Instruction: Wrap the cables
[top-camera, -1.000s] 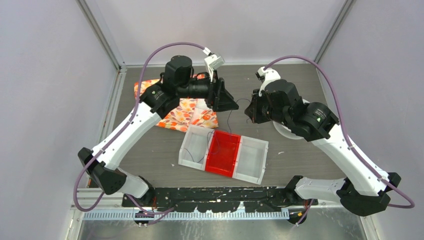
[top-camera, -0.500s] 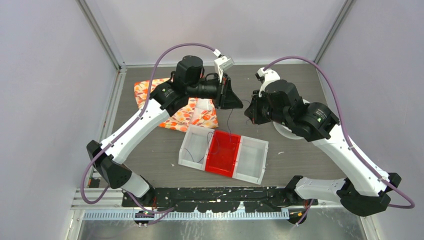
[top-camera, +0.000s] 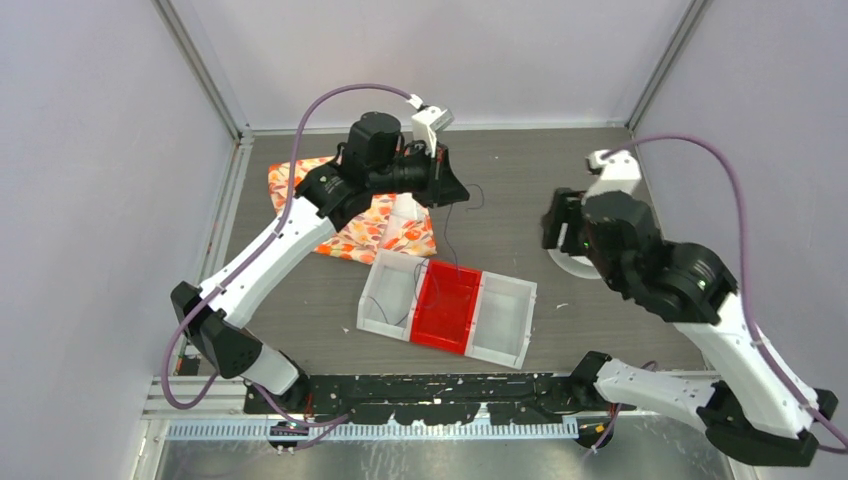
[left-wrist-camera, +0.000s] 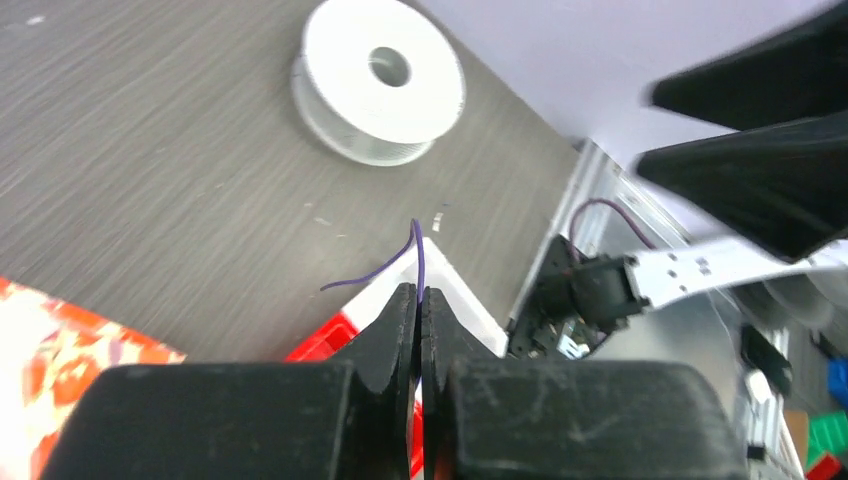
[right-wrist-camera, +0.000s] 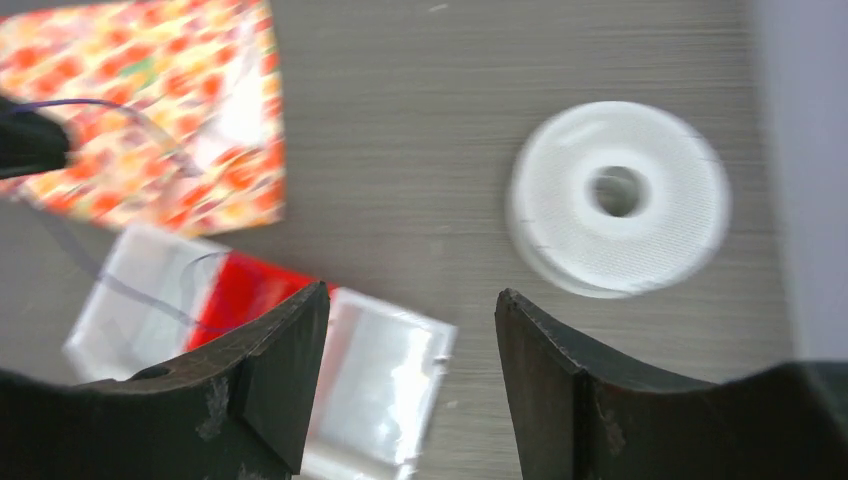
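The counter (top-camera: 520, 190) carries a three-bay tray (top-camera: 500, 320), a patterned cloth (top-camera: 350, 235) and a white spool (left-wrist-camera: 378, 80). The right end effector (right-wrist-camera: 412, 330) hangs released near the spool, probably ready to take it as a winding core. The left end effector (left-wrist-camera: 419, 305) is clenched on the cable (left-wrist-camera: 417, 255), holding one end up while the rest trails into the tray, likely to keep it free for wrapping.
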